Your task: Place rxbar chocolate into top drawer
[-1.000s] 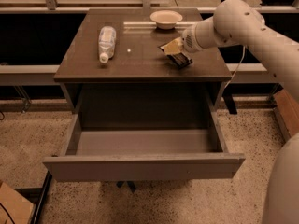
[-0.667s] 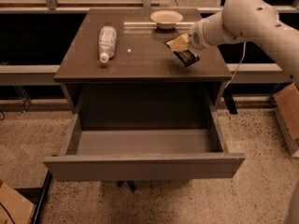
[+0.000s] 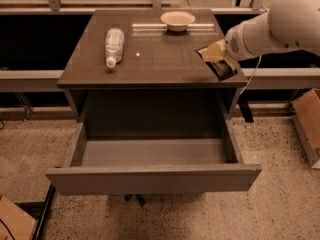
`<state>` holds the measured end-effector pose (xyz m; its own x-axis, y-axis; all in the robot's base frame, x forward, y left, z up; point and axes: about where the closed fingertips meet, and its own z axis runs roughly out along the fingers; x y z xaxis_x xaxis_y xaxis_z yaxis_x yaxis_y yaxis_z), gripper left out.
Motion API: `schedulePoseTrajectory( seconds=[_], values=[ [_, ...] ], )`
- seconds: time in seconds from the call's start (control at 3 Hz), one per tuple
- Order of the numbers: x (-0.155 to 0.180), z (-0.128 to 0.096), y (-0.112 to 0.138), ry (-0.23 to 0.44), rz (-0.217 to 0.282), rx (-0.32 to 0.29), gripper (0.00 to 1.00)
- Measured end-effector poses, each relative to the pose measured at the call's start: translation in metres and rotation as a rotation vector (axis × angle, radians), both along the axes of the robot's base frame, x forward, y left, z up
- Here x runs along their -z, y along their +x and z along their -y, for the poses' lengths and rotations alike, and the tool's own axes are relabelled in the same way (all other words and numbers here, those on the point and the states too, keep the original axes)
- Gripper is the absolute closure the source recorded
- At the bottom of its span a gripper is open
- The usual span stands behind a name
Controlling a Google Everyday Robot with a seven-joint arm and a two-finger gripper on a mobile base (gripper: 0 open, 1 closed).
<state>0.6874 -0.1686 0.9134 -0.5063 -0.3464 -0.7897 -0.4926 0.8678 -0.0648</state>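
Observation:
My gripper (image 3: 216, 56) is at the front right corner of the dark cabinet top (image 3: 150, 54), coming in from the right on the white arm. It is shut on the rxbar chocolate (image 3: 223, 69), a small flat black bar that hangs tilted from the fingers just above the cabinet's right edge. The top drawer (image 3: 150, 176) is pulled wide open below, grey and shallow, with nothing visible inside it.
A clear plastic bottle (image 3: 113, 45) lies on the left of the cabinet top. A pale bowl (image 3: 177, 20) stands at the back centre. A cardboard box (image 3: 307, 124) sits on the floor at the right, another (image 3: 12, 219) at bottom left.
My gripper has lifted the bar off the cabinet top and carried it right and toward the front right corner. The drawer, bottle and bowl have not moved.

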Motion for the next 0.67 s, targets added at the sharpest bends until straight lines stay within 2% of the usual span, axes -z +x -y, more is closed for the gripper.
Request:
schedulePoseTrajectory(
  seconds=[0.33, 0.67],
  values=[
    [-0.002, 0.021, -0.038, -0.041, -0.038, 0.009, 1.00],
    [0.022, 0.028, -0.067, -0.084, -0.116, -0.065, 1.00]
  ],
)
